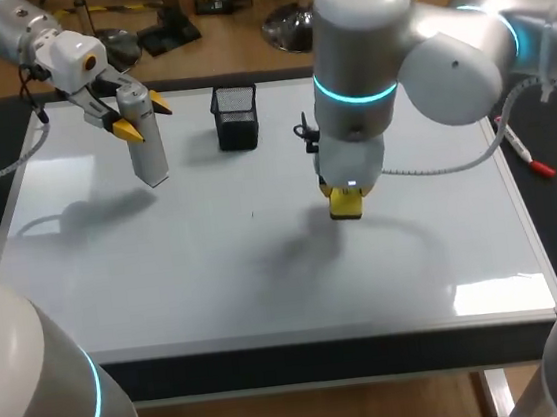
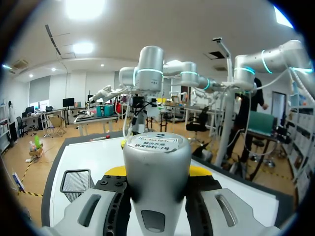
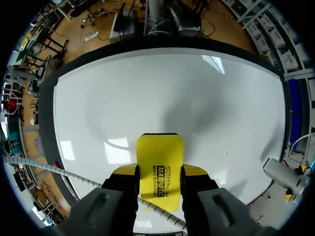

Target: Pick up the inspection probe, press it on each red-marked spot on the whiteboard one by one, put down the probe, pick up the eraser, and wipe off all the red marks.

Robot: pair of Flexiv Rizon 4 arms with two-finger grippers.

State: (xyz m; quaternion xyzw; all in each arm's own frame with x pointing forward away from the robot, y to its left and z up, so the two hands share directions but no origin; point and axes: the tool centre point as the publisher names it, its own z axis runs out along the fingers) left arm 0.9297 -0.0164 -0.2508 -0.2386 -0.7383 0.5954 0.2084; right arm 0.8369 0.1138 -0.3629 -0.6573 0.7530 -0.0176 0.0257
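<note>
My left gripper (image 1: 139, 119) is shut on the grey inspection probe (image 1: 144, 135) and holds it in the air over the whiteboard's (image 1: 166, 282) far left part, tip hanging down. In the left wrist view the probe (image 2: 156, 172) stands between the fingers of the left gripper (image 2: 156, 173), its labelled end pointing up. My right gripper (image 1: 346, 201) is shut on the yellow eraser (image 1: 346, 204), low over the middle of the board. The eraser (image 3: 159, 167) sits clamped between the right gripper (image 3: 158, 171) fingers, above bare white board. No red marks show on the board.
A black mesh holder (image 1: 236, 117) stands at the far middle of the board, also seen beside the left gripper (image 2: 75, 182). A red-capped marker (image 1: 526, 152) lies on the dark mat right of the board. A small black fitting (image 1: 304, 131) sits on the right arm's wrist.
</note>
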